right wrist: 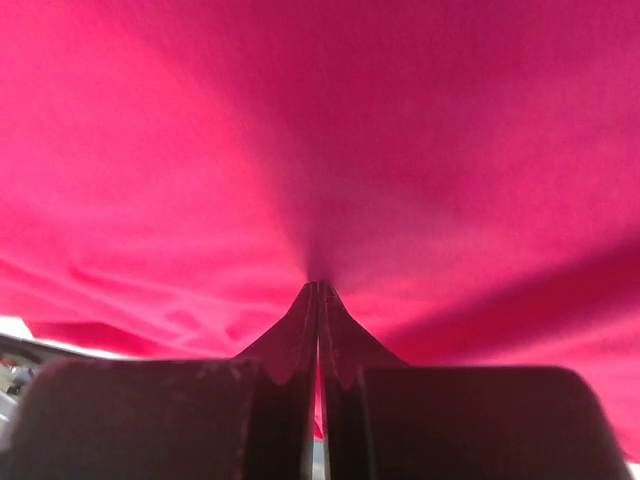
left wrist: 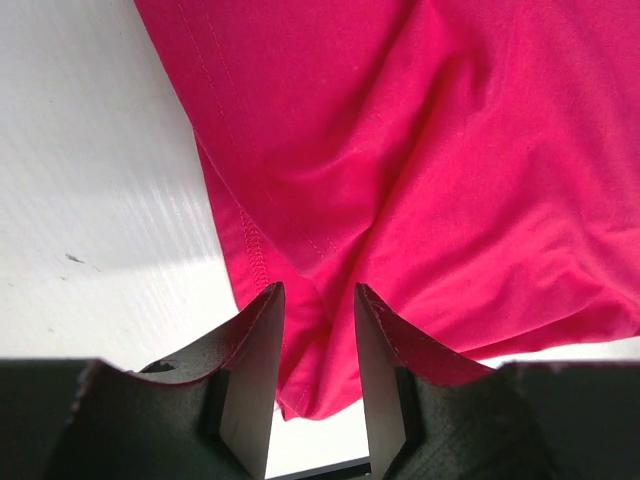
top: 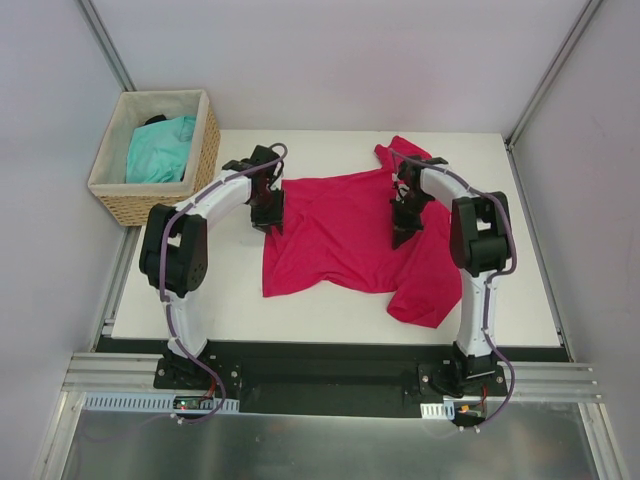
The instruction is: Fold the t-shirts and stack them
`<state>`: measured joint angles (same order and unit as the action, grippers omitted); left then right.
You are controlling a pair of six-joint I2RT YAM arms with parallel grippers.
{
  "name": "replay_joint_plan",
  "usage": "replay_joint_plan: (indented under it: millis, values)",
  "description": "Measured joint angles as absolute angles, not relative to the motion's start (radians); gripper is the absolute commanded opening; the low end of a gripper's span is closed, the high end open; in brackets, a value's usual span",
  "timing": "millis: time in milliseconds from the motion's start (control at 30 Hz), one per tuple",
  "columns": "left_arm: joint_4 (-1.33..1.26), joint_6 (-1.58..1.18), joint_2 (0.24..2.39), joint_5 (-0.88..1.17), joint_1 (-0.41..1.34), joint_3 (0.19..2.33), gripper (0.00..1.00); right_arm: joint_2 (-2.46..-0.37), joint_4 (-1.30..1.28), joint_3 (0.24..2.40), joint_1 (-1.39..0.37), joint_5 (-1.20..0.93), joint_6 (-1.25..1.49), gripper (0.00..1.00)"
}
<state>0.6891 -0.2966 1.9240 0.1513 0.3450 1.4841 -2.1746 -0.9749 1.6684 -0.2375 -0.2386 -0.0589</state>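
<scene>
**A:** Where's the tee rn?

**B:** The crimson-pink t-shirt [top: 340, 230] is spread mostly flat mid bench [top: 200, 300], btwn the two arms. The turquoise t-shirt [top: 160, 150] sits crumpled in the wicker basket [top: 150, 208], just beside the bench's far-left corner.

**A:** Jaws?

**B:** Right jaws are fully closed on a pinch of the pink cloth. In the wrist view the fabric tents right up to the tips. Left jaws are part open, straddling the stitched hem [left wrist: 250, 245] at the tee's left edge. Bare bench shows thru the gap, so nothing's clamped there afaict.

**A:** How will it handle?

**B:** Light, thin and limp, imo. It won't hold a shape, it'll drape and crease wherever it's lifted, and it prob drags on the bench. Not fragile tho.

**A:** Best place to grab?

**B:** Hem corners and shoulders, i.e. the stitched edges. A pinch mid-panel just makes a tent.

**A:** Looks?

**B:** Plain, no print, short sleeves. One sleeve [top: 400, 152] kicks out on the far side. The other sleeve [top: 420, 300] flops rumpled at near right. There are soft wrinkles across the body.
</scene>
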Motion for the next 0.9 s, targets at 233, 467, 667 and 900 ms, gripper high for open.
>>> replay_joint_plan:
  millis: [233, 467, 667, 900]
  values:
    - [0.696, -0.297, 1.9, 0.146, 0.345, 1.51, 0.33, -2.225, -0.997, 1.749, -0.273, -0.172, -0.038, 0.01]
    - [0.694, -0.297, 1.89, 0.142, 0.345, 1.55, 0.33, -2.257, -1.021, 1.814, -0.318, -0.099, -0.037, 0.01]
    - [0.695, -0.3, 1.89, 0.121, 0.338, 1.537, 0.34, -2.267, -1.035, 1.825, -0.342, -0.076, -0.036, 0.01]
    - [0.72, -0.311, 1.891, 0.121, 0.331, 1.506, 0.34, -2.283, -1.06, 1.848, -0.343, -0.076, -0.029, 0.01]
